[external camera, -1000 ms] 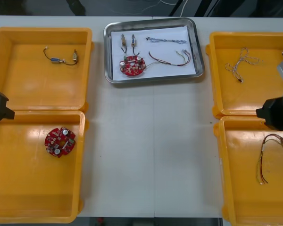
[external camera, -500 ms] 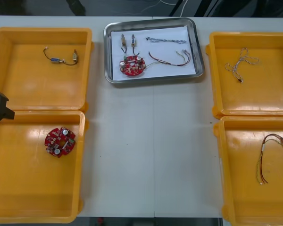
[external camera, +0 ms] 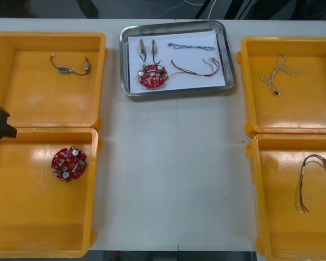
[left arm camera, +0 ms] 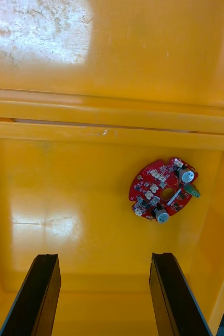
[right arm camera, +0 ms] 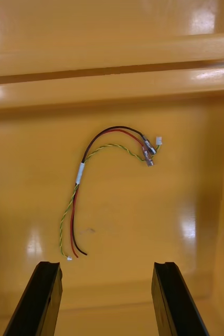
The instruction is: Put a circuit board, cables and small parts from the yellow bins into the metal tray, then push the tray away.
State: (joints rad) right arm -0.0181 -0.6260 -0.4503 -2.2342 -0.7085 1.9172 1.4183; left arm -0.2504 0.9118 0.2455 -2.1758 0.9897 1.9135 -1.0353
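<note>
The left claw (left arm camera: 104, 257), spread wide, has a round red circuit board (left arm camera: 163, 190) at its 1 o'clock, the right claw (right arm camera: 106, 265), equally wide, a red-and-yellow cable (right arm camera: 80, 178) at 12, while the filled shiny metal tray (external camera: 176, 92) lies at the worktop's (external camera: 174, 174) far 12 o'clock.

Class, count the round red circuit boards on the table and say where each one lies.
2. One circuit board lies in the metal tray; the second circuit board lies in the near left yellow bin, ahead of the open left hand. None looks hidden.
</note>
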